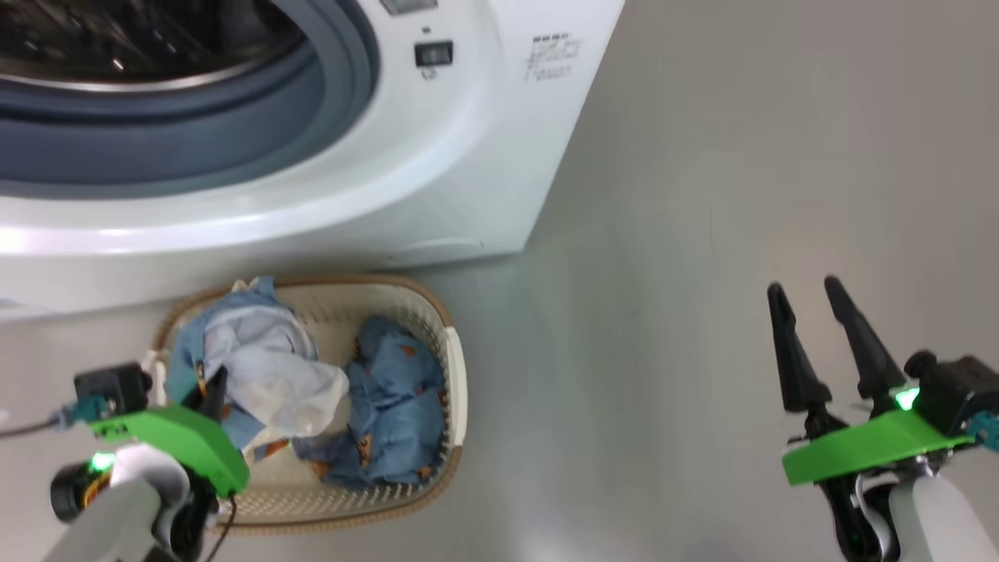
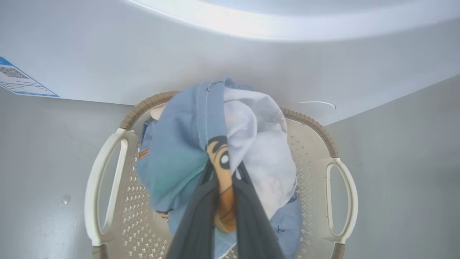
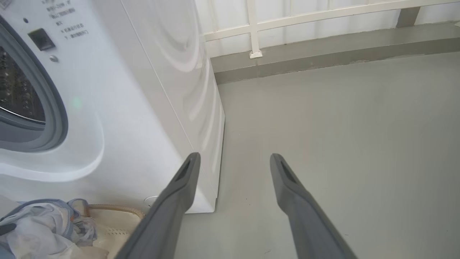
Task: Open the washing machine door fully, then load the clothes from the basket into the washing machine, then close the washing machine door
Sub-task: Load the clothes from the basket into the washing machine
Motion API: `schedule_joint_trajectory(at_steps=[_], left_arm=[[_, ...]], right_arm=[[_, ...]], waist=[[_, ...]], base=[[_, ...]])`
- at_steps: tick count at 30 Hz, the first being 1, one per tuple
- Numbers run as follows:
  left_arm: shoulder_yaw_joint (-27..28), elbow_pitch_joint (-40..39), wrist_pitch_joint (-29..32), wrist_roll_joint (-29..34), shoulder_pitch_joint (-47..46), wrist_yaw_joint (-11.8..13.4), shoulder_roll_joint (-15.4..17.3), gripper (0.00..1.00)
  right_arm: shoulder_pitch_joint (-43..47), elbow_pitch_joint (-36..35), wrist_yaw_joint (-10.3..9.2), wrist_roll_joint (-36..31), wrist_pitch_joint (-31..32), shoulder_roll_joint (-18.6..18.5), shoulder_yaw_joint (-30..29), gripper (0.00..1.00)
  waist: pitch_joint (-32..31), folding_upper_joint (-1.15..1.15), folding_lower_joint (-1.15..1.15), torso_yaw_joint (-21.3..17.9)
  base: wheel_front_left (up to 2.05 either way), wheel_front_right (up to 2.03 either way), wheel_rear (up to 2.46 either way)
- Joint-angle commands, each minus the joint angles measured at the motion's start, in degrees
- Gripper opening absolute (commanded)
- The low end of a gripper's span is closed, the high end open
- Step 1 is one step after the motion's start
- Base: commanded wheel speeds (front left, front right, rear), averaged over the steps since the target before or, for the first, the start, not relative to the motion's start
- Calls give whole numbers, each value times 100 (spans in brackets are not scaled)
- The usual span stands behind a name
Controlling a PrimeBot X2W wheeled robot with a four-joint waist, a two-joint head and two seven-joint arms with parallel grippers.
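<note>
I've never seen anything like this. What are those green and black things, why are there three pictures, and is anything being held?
It is a two-armed robot doing laundry. One picture looks down from its head; the other two come from cameras on its wrists, looking along each arm's two dark fingers. The left pincer is shut on a blue and white garment at the basket, where more clothes lie. The right pincer hangs open and empty over the floor. The washing machine stands behind the basket, its round opening uncovered.
</note>
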Motion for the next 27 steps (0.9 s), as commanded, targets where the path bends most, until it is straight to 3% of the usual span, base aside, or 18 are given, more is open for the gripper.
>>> schedule_joint_trajectory(at_steps=[1, 15, 21, 27], left_arm=[[445, -232, -76, 271, 277, -9, 207, 0], [2850, -2292, -77, 2300, 1921, -9, -239, 0], [3411, -3196, -77, 3083, 2511, -9, -464, 0], [3749, -3847, -77, 3454, 2933, -9, -680, 0]], right_arm=[[223, -77, 16, 35, -67, -94, 91, 100], [807, 44, 16, 135, -67, -286, 89, 100], [1014, 60, 16, 163, -67, -372, 48, 100], [1184, 70, 16, 181, -67, -414, 2, 100]], waist=[[-555, 0, 0, 176], [-1494, 0, 0, 272], [-1733, 0, 0, 336], [-1910, 0, 0, 381]], base=[[0, 0, 0], [0, 0, 0], [0, 0, 0], [0, 0, 0]])
